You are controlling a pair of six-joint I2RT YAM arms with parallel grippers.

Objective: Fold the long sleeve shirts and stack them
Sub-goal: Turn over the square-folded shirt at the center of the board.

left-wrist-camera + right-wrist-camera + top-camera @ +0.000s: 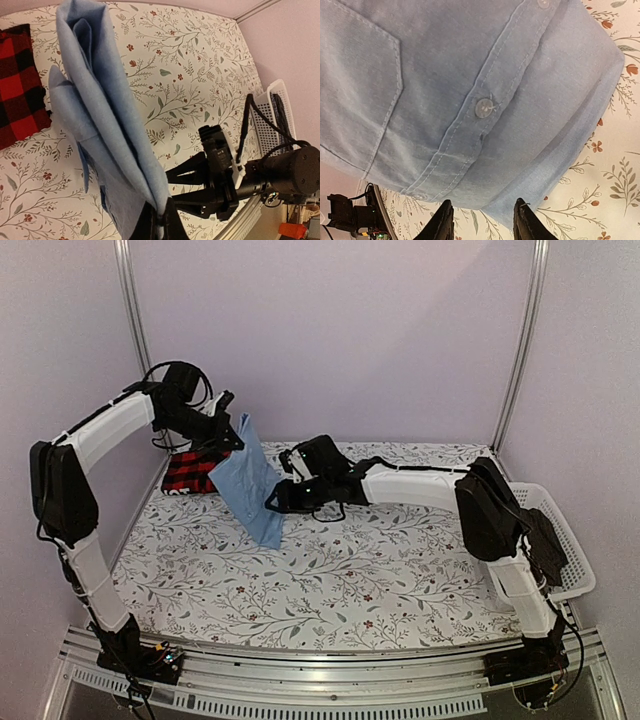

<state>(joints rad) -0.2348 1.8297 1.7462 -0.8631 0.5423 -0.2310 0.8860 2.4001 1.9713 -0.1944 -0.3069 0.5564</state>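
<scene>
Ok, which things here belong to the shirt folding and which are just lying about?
Part of the job:
light blue shirt, hanging from the shut left gripper
red-and-black plaid shirt, lying at far left
right gripper, open at the blue shirt's lower edge
white plastic basket, at the right edge

Just lying about:
floral tablecloth

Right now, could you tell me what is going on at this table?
The left gripper holds the folded light blue shirt up by one edge, so it hangs over the table. The right gripper, open, sits at the shirt's lower edge without gripping it. A red-and-black plaid shirt lies folded at the far left.
</scene>
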